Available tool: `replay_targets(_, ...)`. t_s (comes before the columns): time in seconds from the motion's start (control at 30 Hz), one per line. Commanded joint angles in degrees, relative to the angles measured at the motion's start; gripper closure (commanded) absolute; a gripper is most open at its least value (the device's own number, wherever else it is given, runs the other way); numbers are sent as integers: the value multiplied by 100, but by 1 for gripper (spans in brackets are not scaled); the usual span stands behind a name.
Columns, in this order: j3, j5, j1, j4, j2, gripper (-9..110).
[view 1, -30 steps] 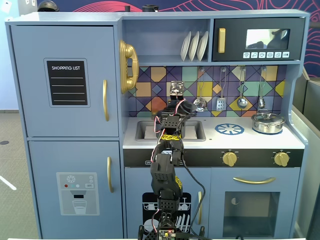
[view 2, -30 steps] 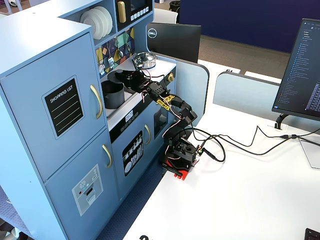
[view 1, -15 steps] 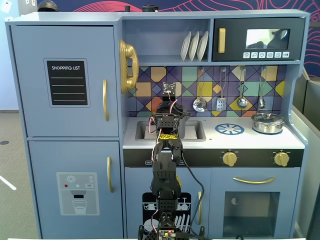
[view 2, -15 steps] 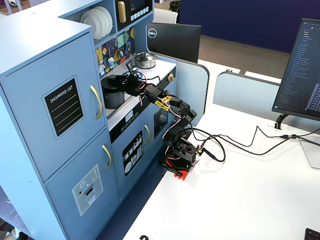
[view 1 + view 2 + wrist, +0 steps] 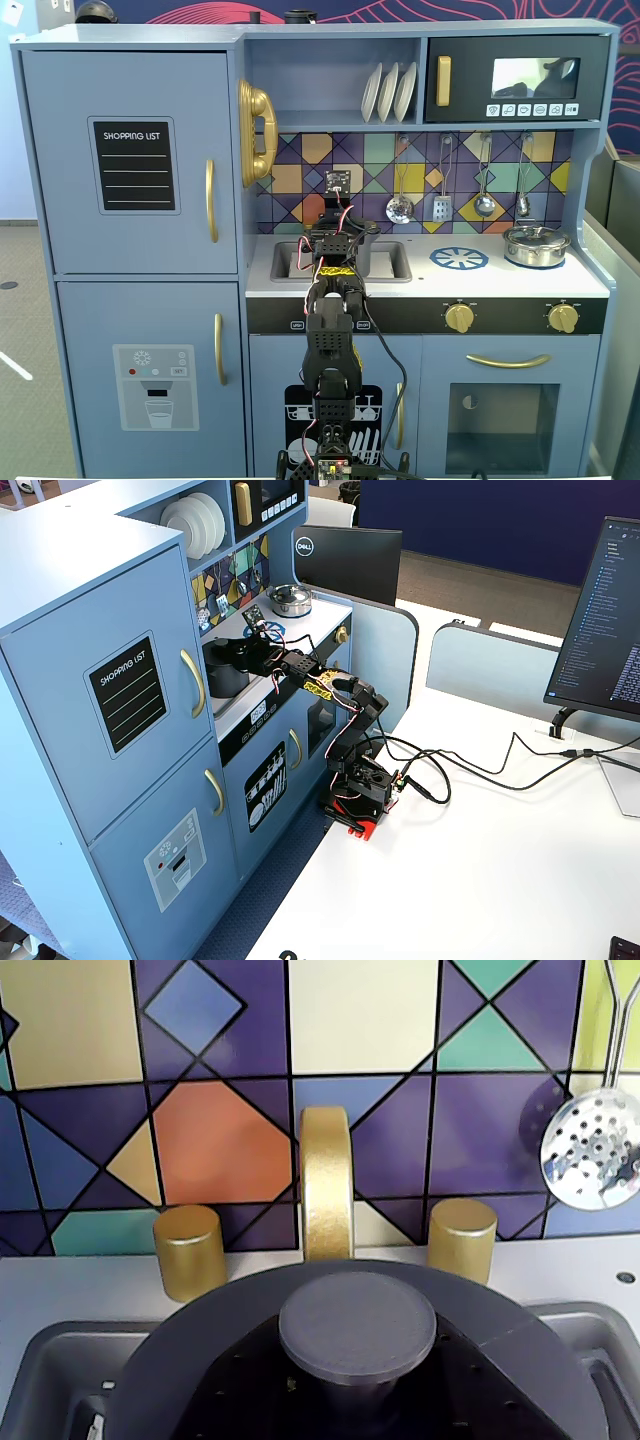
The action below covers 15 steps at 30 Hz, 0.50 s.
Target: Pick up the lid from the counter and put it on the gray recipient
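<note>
Wrist view fills most of its lower half with the lid [image 5: 500, 1360], dark gray and flat, its round knob [image 5: 357, 1327] right at the middle; we see it held level in front of the gold faucet [image 5: 326, 1185] and the two gold taps [image 5: 190, 1252], with the sink [image 5: 45, 1360] rim showing on both sides. Our gripper [image 5: 243, 652] seems to be pinching the lid by that knob, though the fingers themselves are hidden under it, so we cannot tell for sure how they stand. A slotted spoon [image 5: 590, 1150] hangs on the tiled wall at the right. From a fixed view at the side, we find the gray recipient [image 5: 222, 670] standing in the sink, the lid directly over its mouth. Well apart on the counter sits the shiny silver pot [image 5: 536, 245]
</note>
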Motion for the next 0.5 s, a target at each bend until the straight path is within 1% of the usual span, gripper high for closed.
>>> replay_targets(0.0, -149, -97, 62, -167, 35, 102)
replay_targets(0.3, 176, -264, 97, -79, 281, 101)
replay_targets(0.37, 237, -70, 185, -79, 360, 80)
replay_targets(0.4, 237, -141, 211, -26, 369, 74)
replay_targets(0.47, 246, -220, 264, 18, 404, 68)
